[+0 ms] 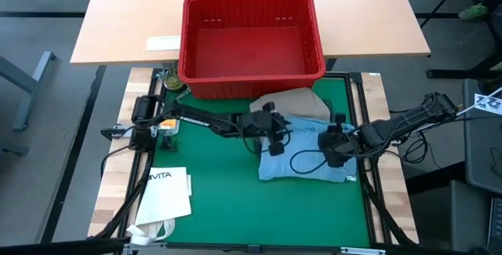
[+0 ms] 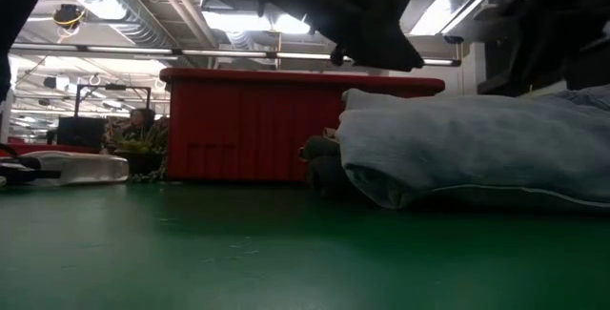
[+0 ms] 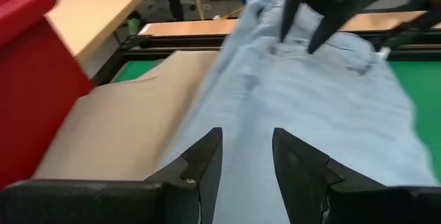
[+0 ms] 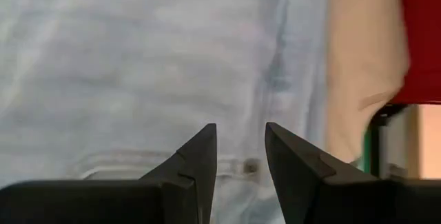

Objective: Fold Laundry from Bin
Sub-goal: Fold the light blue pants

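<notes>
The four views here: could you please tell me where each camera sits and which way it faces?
High view: overhead, looking straight down on the red bin, the light blue jeans and both arms.
Low view: at mat height, looking level across at the jeans; an arm hangs overhead.
Left wrist view: on the left arm, looking past the left claw, open, over the jeans toward the right arm.
Right wrist view: on the right arm, right claw open just above denim.
All four share the jeans.
</notes>
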Robot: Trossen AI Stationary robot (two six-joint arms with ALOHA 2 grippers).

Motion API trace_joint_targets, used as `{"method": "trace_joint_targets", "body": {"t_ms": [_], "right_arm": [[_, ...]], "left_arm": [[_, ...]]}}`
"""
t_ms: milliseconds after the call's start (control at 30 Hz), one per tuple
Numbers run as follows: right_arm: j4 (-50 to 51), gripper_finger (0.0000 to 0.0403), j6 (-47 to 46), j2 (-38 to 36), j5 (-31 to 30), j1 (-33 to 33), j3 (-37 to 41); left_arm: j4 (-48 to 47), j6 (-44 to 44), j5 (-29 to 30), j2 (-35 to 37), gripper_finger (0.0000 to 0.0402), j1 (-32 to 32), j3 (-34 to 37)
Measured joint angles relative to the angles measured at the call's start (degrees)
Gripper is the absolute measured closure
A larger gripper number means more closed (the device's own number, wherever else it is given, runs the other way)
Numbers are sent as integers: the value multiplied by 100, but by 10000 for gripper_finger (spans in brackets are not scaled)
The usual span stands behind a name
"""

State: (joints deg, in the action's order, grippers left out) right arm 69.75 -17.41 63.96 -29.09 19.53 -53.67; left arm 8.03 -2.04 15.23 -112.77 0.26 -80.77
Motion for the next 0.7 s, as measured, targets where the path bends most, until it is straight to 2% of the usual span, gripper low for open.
{"method": "trace_joint_targets", "body": {"t_ms": [200, 400, 567, 700], "right_arm": [[62, 279, -44, 0, 14, 0, 200], [33, 279, -508, -4, -187, 0, 908], [-257, 279, -889, -11, -135, 0, 1535], [-584, 279, -894, -15, -175, 0, 1813]], "left_arm": [[-35, 26, -13, 0, 278, -300, 0], [-350, 215, -15, -58, 278, -525, 0], [-804, 554, -265, -409, 278, -589, 0], [-764, 788, -267, -671, 278, -561, -13]]}}
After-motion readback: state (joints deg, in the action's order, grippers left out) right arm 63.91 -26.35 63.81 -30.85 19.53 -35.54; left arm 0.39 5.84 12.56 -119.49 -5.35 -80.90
